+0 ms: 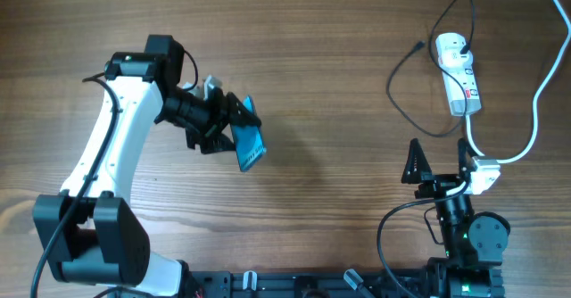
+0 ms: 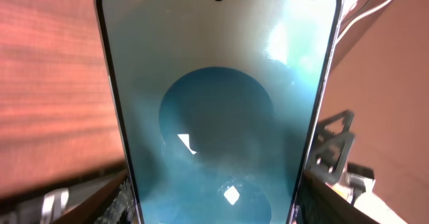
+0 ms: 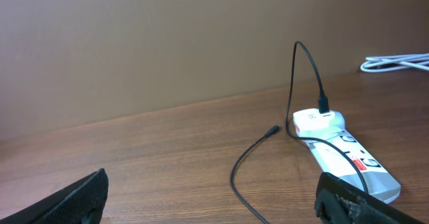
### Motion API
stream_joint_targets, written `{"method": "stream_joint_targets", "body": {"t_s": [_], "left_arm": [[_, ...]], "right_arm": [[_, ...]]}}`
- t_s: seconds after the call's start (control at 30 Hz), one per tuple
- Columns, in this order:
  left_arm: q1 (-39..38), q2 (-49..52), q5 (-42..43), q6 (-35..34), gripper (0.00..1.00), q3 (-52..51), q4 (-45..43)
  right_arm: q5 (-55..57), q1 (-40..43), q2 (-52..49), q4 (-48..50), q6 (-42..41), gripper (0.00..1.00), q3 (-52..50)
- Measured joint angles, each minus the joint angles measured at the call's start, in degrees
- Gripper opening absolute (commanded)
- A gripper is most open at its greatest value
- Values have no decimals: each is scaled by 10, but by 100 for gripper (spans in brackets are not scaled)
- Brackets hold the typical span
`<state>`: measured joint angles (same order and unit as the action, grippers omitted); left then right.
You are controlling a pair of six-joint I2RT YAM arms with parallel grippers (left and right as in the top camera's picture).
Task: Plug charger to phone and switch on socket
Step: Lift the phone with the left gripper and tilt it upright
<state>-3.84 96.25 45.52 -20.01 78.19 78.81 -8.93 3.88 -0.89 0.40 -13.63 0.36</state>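
Note:
My left gripper point(image 1: 234, 127) is shut on the phone point(image 1: 251, 144), holding it tilted above the table at centre left. In the left wrist view the phone's cyan screen point(image 2: 218, 103) fills the frame between the fingers. The white socket point(image 1: 459, 73) lies at the far right with the black charger cable point(image 1: 399, 97) plugged into its top end. The cable loops left and its free plug tip point(image 1: 419, 45) lies on the table. In the right wrist view the socket point(image 3: 342, 153) and plug tip point(image 3: 273, 129) lie ahead. My right gripper point(image 1: 442, 162) is open and empty, near the socket's front end.
A thick white cord point(image 1: 539, 84) runs from the socket's near end up to the far right corner. A small white part point(image 1: 484, 173) sits on the right arm beside the cord. The table is brown wood.

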Motion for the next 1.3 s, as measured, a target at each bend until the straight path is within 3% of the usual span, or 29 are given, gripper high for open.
{"method": "stream_joint_targets", "body": {"t_s": [0.2, 0.43, 0.77, 1.3], "left_arm": [[1, 7, -2, 90, 44, 2, 108], [2, 7, 2, 118, 44, 2, 112], [2, 7, 64, 10, 44, 3, -39], [2, 7, 171, -44, 47, 3, -41]], "right_arm": [[0, 0, 0, 0, 0, 100, 0], [0, 0, 0, 0, 0, 100, 0], [0, 0, 0, 0, 0, 100, 0], [0, 0, 0, 0, 0, 100, 0]]}}
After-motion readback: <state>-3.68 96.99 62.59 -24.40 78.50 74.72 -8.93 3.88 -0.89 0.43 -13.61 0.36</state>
